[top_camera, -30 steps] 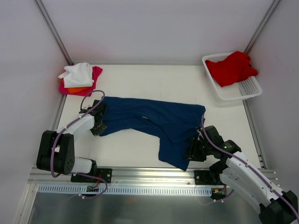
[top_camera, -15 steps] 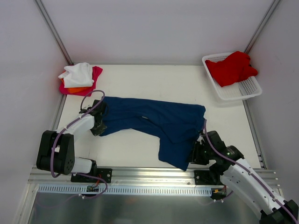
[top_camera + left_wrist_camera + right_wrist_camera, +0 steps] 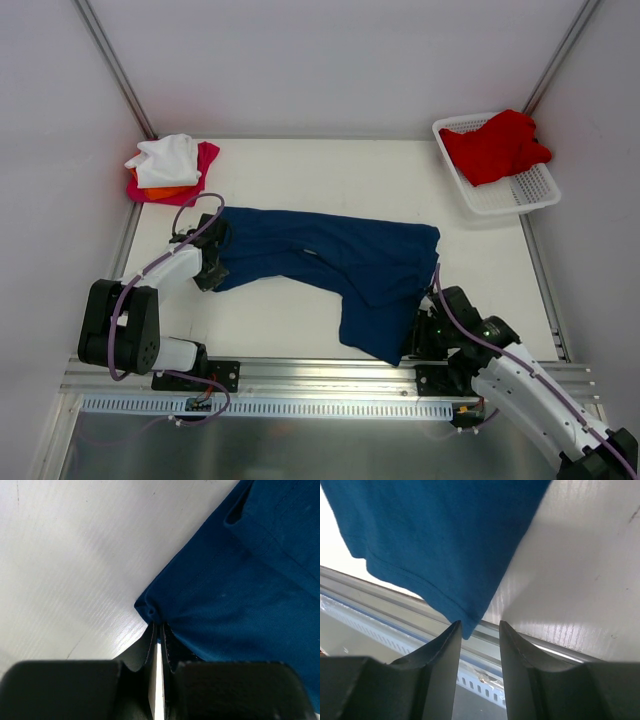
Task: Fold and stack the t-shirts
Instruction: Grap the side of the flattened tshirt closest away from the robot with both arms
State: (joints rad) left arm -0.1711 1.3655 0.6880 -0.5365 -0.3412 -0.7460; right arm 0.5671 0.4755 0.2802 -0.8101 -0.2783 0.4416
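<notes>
My left jaws are pressed together, pinching a corner of the navy t-shirt (image 3: pixel 240 580) near the table's (image 3: pixel 330 170) left edge. My right jaws stand spread at the near edge, with the shirt's hemmed corner hanging just at their tips. I cannot tell whether it touches them. The shirt lies rumpled in a long band across the table, widest at its right end. In the far left corner a white t-shirt (image 3: pixel 168 157) covers most of an orange t-shirt (image 3: pixel 160 191), both on a magenta t-shirt (image 3: pixel 206 158). A red t-shirt (image 3: pixel 495 145) fills the basket (image 3: pixel 530 196) at the far right corner.
</notes>
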